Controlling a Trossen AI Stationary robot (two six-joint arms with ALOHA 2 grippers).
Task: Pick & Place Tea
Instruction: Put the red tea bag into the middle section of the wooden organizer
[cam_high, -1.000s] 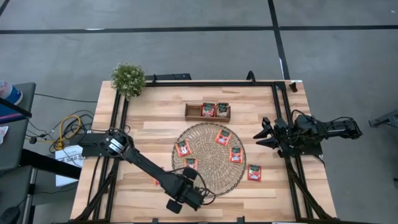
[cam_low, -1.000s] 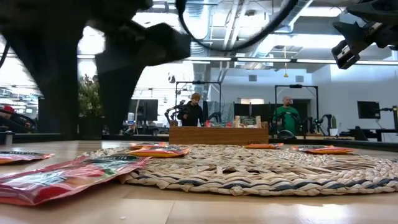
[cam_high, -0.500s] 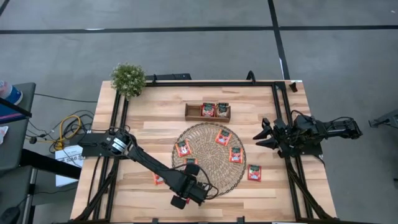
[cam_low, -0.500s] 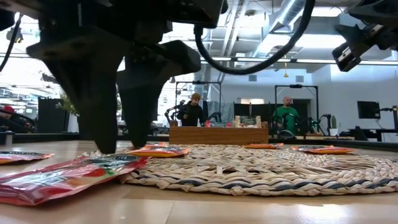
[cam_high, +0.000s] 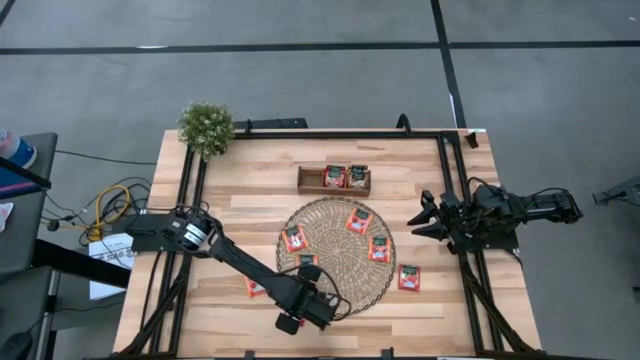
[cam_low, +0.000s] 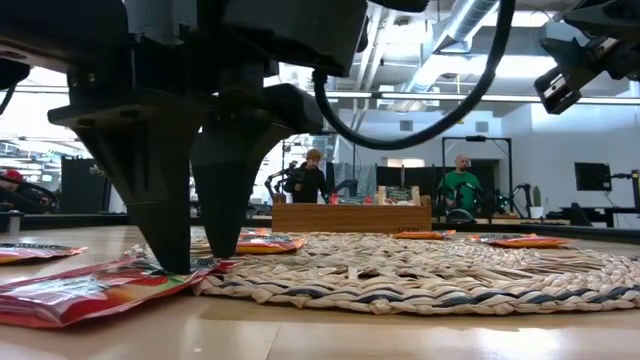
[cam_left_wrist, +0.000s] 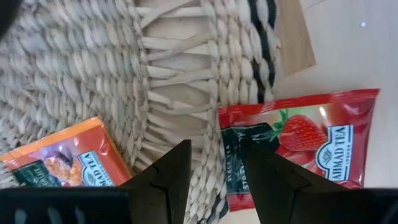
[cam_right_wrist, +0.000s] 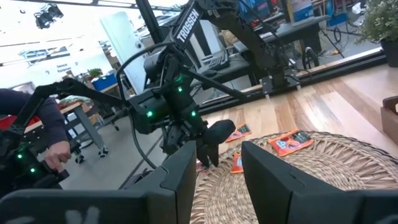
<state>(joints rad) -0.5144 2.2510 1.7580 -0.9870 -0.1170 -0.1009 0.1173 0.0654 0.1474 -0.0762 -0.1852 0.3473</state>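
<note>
A red tea sachet (cam_left_wrist: 298, 149) lies at the near left rim of the round woven mat (cam_high: 337, 215), one end up on the rim (cam_low: 205, 268) and the rest on the table. My left gripper (cam_low: 195, 258) points down over that end, open, with one finger on the sachet side and one on the mat side. An orange sachet (cam_left_wrist: 62, 158) lies on the mat close by. Three more sachets (cam_high: 359, 221) lie on the mat and one (cam_high: 409, 277) on the table to its right. My right gripper (cam_high: 425, 218) waits open at the table's right edge. My left gripper comes from above, its fingers pointing down. One fingertip (cam_low: 172, 262) stands on the red sachet's end by the mat's rim (cam_left_wrist: 239, 155). The other fingertip (cam_low: 225, 248) stands over the mat beside it. The sachet lies flat; nothing is pinched.
A small wooden tray (cam_high: 310, 181) holding two sachets stands beyond the mat. A potted plant (cam_high: 206, 127) is at the far left corner. Black rails (cam_high: 455, 200) run along the table's sides. People stand in the room beyond the table.
My left gripper has come down, still open, until its fingertips stand at the red sachet and the mat's rim. It has also gone slightly toward the table's far edge. The sachets lie where they were.
</note>
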